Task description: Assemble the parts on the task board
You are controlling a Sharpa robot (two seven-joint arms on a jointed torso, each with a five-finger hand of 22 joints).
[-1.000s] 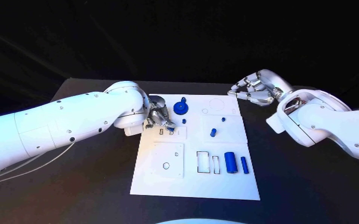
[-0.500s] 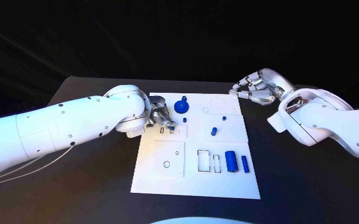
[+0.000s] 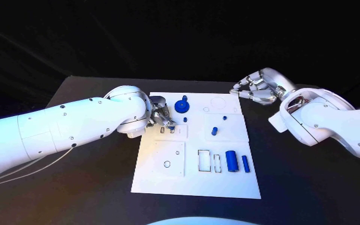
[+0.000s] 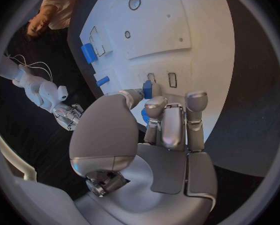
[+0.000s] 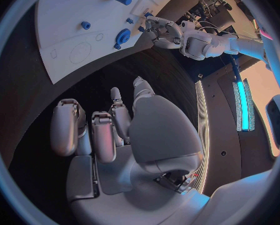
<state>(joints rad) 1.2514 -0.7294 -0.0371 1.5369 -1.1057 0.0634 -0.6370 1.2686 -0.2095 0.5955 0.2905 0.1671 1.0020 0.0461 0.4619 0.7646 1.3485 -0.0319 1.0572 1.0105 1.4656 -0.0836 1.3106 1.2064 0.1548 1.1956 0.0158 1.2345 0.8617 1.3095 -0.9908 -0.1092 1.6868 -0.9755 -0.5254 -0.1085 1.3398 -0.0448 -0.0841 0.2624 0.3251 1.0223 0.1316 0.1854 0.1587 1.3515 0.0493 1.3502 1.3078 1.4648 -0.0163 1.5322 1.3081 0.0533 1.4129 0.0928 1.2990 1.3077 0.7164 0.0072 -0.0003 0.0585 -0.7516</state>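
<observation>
I have the left hand [image 3: 159, 117] down over the left edge of the white board [image 3: 196, 183], about level with its far third. From the wrist camera its fingers [image 4: 167, 116] are drawn together around a small blue piece [image 4: 147, 89], with the tips right at a pair of small rectangular slots in the board; I read that as a pinch on the piece. Whether the piece already sits in a slot, I cannot tell.

My right hand [image 3: 256, 90] is off the board, beside its far right corner and above the black table [image 3: 82, 183]. Its fingers [image 5: 70, 125] are curled in toward the palm and nothing is in them.

On the board, a round blue knob [image 3: 181, 107] stands just right of the left hand. A tiny blue peg [image 3: 205, 110] lies a little further right, and a short blue pin [image 3: 214, 131] lies near the middle. Toward the near right, a thick blue cylinder [image 3: 231, 161] and a thinner blue bar [image 3: 245, 163] lie side by side, just right of two empty rectangular outlines. The near left of the board carries a raised square panel [image 3: 169, 159] with an oval opening and a smaller hole.
</observation>
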